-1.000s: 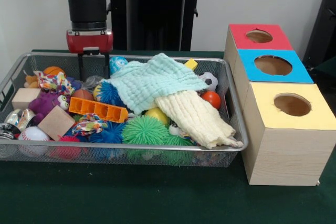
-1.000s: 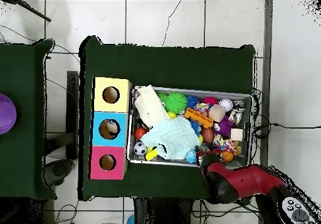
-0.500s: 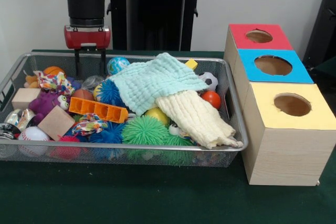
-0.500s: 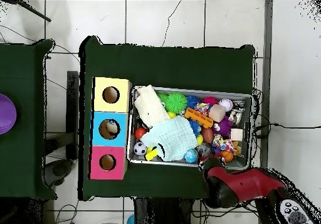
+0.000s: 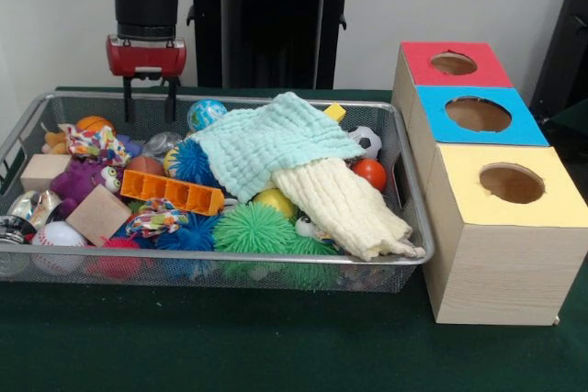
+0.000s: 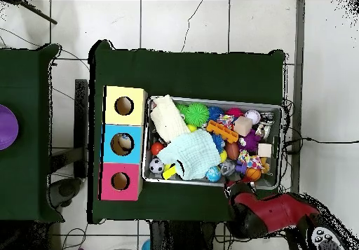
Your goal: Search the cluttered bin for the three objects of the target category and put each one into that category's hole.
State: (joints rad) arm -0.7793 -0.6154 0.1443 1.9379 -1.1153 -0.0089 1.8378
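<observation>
My gripper hangs open and empty over the far left corner of the wire mesh bin, just above its back rim. The bin is piled with toys. A mint cloth and a cream cloth cover its middle and right. A blue globe ball lies just right of the gripper, and a soccer ball and a red ball sit at the right. In the overhead view the red arm hides the gripper at the bin's lower edge.
Beside the bin stand three wooden boxes with holes in their tops: red, blue and yellow. An orange block, a green spiky ball, a wooden block and a purple toy fill the left half.
The gripper has drawn back towards the bin's far left corner, still open and empty. The toys and cloths have not moved.
</observation>
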